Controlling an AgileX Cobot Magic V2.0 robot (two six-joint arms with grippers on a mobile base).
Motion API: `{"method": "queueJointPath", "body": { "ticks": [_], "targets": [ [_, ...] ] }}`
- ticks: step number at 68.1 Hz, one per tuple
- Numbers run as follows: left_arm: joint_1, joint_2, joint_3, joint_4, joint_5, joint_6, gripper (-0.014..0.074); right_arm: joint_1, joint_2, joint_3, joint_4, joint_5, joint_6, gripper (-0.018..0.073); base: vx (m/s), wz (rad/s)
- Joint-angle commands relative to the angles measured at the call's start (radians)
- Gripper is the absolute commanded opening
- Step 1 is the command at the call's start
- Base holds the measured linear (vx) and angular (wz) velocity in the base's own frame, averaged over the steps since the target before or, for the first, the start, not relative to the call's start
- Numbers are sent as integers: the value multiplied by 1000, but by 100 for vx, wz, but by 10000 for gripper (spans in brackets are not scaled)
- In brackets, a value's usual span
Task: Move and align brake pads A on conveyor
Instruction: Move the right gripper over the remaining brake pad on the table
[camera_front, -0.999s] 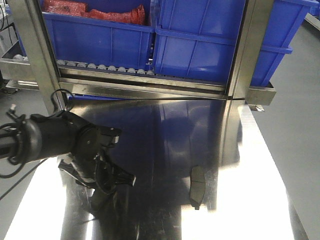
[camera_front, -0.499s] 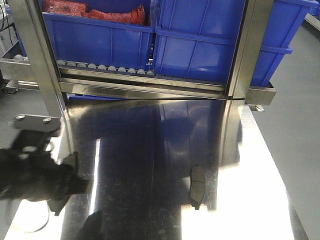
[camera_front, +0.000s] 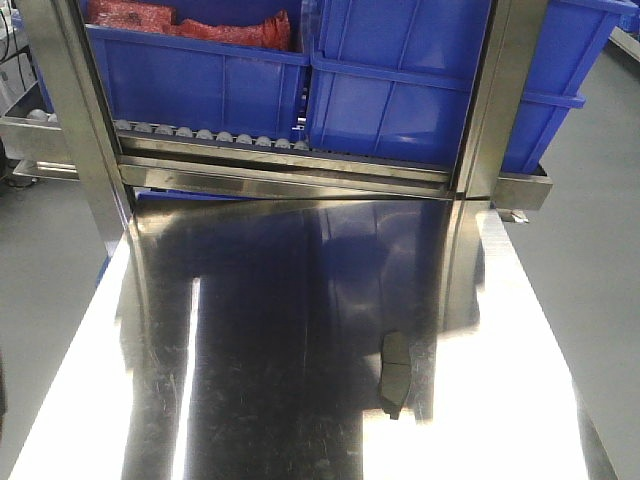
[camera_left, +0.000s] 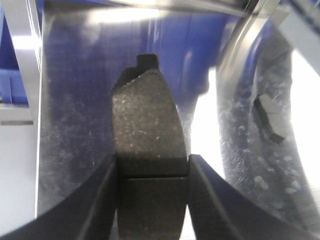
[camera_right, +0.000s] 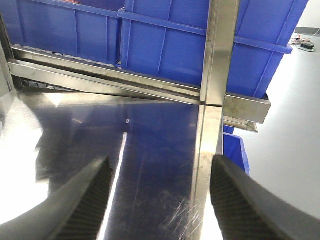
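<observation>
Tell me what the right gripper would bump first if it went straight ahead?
Probably the shiny steel table, seen between the open jaws of the right gripper. If it clears that, the steel post comes next. Depth is unclear.

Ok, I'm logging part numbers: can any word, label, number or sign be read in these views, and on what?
None can be read.
The blue bins show no label.
The held pad in the left hand shows only a bare speckled face.
The loose pad on the table is too small to show any marking.
</observation>
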Motion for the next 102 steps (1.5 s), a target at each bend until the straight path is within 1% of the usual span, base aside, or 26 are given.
{"method": "queueJointPath", "body": {
  "ticks": [1, 5, 14, 66, 72, 82, 89, 99, 102],
  "targets": [
    [-6, -65, -6, 6, -35, 20, -6, -4, 14, -27, 0, -74, -7, 432, 0, 0],
    [-6, -99, 5, 0, -19, 55, -6, -4, 14, -27, 0, -74, -7, 432, 0, 0],
    [-6, -152, 11, 7, -17, 101, -6, -4, 14, -27, 0, -74, -7, 432, 0, 0],
    [-4, -169, 8, 2, -16, 97, -6, -4, 14, -27, 0, -78, -7, 432, 0, 0],
    [-4, -169, 8, 2, -16, 97, -6, -4, 14, -27, -9, -109, -12, 432, 0, 0],
    [-4, -169, 8, 2, -16, 97, -6, -4, 33, -30, 15, -120, 41, 432, 0, 0],
    [-4, -169, 8, 2, -16, 97, -6, -4, 124, -52, 22, -70, 45, 432, 0, 0],
    [-4, -169, 8, 2, -16, 97, -6, -4, 357, -170, 45, 102, 45, 432, 0, 0],
    [-4, -169, 8, 2, -16, 97, -6, -4, 415, -211, 51, 135, 45, 432, 0, 0]
  ]
}}
